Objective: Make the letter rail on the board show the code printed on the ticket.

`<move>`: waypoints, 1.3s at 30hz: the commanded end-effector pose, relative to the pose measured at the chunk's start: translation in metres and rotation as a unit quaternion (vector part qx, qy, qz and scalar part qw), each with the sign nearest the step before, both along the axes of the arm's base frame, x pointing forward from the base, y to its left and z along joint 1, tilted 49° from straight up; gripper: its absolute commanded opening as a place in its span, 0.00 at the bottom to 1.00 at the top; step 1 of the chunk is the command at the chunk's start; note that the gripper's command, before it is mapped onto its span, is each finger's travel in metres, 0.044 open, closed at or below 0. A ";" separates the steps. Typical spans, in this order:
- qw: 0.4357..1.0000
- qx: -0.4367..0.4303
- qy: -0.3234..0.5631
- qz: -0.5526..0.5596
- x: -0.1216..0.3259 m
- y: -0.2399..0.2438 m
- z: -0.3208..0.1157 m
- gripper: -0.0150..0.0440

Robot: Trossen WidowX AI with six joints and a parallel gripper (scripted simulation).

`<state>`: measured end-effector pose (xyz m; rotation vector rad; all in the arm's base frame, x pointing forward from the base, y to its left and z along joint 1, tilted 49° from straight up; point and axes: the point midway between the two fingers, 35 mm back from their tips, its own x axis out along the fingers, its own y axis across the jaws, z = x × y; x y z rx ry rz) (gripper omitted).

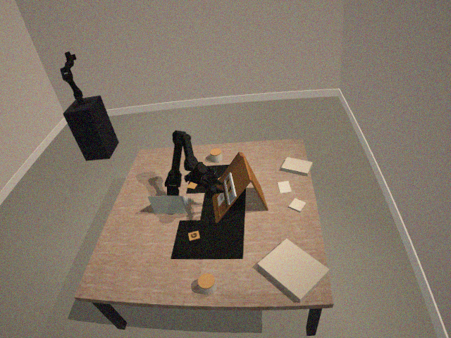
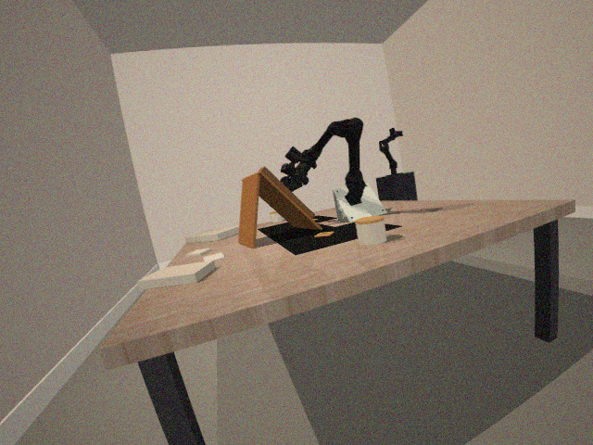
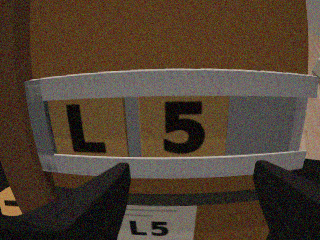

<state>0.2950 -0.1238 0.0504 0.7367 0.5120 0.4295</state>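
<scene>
The brown board (image 1: pixel 240 169) (image 2: pixel 288 199) (image 3: pixel 170 35) leans like a tent and bears the grey letter rail (image 3: pixel 170 84) (image 1: pixel 233 187). In the wrist view the L tile (image 3: pixel 90 127) sits at the rail's left end. The 5 tile (image 3: pixel 184 127) lies right of it, with a narrow gap between them and bare rail at its right. The ticket (image 3: pixel 160 222) (image 1: pixel 220 198) below reads L5. My gripper (image 3: pixel 194 172) is open and empty, its fingertips near the rail's lower bar, astride the 5 tile's width. Contact is unclear.
A G tile (image 1: pixel 194 235) (image 2: pixel 324 234) lies on the black mat (image 1: pixel 222 248); another tile (image 1: pixel 192 186) lies near the arm. Two orange-topped round containers (image 1: pixel 206 282) (image 1: pixel 215 153), pale slabs (image 1: pixel 293 269) (image 1: pixel 297 165) and a pale angled panel (image 1: pixel 167 204) stand around.
</scene>
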 end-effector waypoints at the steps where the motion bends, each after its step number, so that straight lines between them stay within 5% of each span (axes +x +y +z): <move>1: 1.000 -0.002 -0.004 0.001 0.000 -0.002 0.002 0.75; 20: 1.000 -0.002 -0.004 0.001 0.001 -0.005 0.006 0.75; 31: 1.000 0.000 0.000 0.000 0.000 -0.004 0.004 0.26; 39: 1.000 0.000 0.000 0.000 0.000 -0.004 0.004 0.25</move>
